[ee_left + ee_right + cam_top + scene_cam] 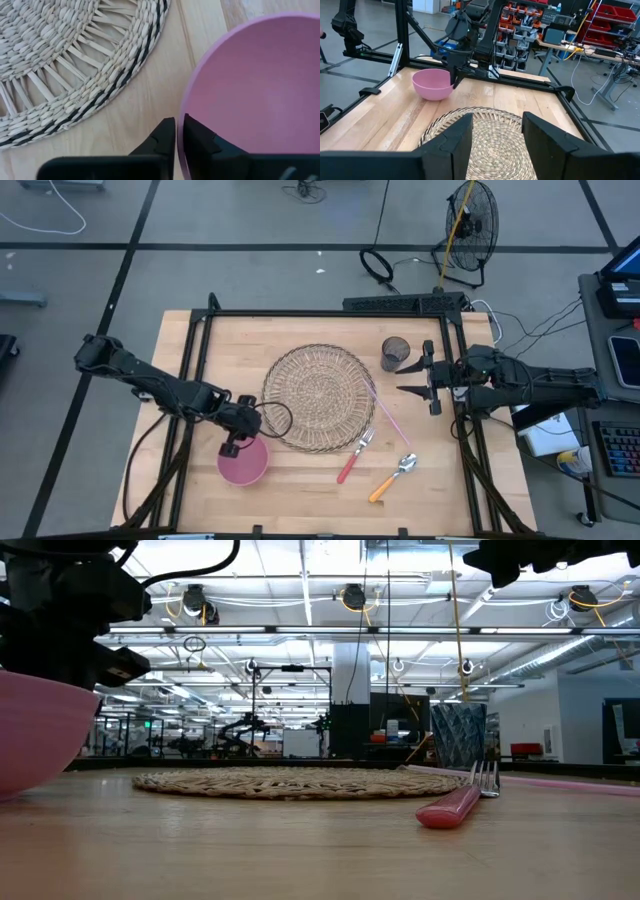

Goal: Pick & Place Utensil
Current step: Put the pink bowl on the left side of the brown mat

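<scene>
The pale wooden table [200, 500] carried a round woven straw placemat [320, 397] at centre, with the pink plastic bowl [243, 464] off its near-left edge and a dark ribbed tumbler [395, 353] at its far-right edge. The left gripper [232, 446] sat at the bowl's rim, fingers nearly shut with the thin wall pinched between them, one finger inside and one outside in the left wrist view. The right gripper [412, 378] hovered beside the tumbler, jaws open and empty. The utensils lay untouched near the table's front: a pink-handled metal fork [354, 456] with tines touching the mat's edge, an orange-handled spoon [392, 477] just beside it, and a thin pink straw [390, 418] along the mat's right side. Judged risks: the rim pinch looked shallow, so a lift could tilt or drop the bowl; dragging it could ruck the mat and nudge the fork; a low flat fork handle could slip from the fingers; the right arm descending could clip the tumbler.
</scene>
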Action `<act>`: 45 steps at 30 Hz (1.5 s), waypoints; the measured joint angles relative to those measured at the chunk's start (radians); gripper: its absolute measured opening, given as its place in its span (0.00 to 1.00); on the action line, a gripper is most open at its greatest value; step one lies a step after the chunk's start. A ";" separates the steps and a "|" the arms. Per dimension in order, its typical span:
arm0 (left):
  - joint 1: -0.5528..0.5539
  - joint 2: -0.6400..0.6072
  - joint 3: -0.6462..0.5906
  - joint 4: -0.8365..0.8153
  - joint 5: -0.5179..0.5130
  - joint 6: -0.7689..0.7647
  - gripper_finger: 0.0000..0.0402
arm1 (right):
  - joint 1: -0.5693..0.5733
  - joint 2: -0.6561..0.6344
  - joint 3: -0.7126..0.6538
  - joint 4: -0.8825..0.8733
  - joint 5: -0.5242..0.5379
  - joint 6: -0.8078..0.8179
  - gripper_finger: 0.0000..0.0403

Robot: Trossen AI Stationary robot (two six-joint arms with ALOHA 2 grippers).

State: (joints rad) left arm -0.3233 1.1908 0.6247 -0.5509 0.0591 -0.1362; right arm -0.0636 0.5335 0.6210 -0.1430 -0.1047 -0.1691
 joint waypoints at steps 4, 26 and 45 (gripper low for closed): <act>0.000 0.000 0.000 0.001 -0.001 -0.004 0.11 | 0.000 0.000 0.000 0.000 0.000 0.000 0.40; 0.000 0.000 0.000 0.003 -0.010 -0.026 0.15 | 0.000 0.000 0.000 0.000 0.000 -0.003 0.40; 0.000 0.000 0.000 0.003 -0.008 -0.054 0.16 | 0.000 0.000 0.000 0.000 0.000 0.000 0.40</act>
State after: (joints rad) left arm -0.3233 1.1908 0.6243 -0.5484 0.0513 -0.1898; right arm -0.0639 0.5335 0.6212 -0.1429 -0.1051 -0.1696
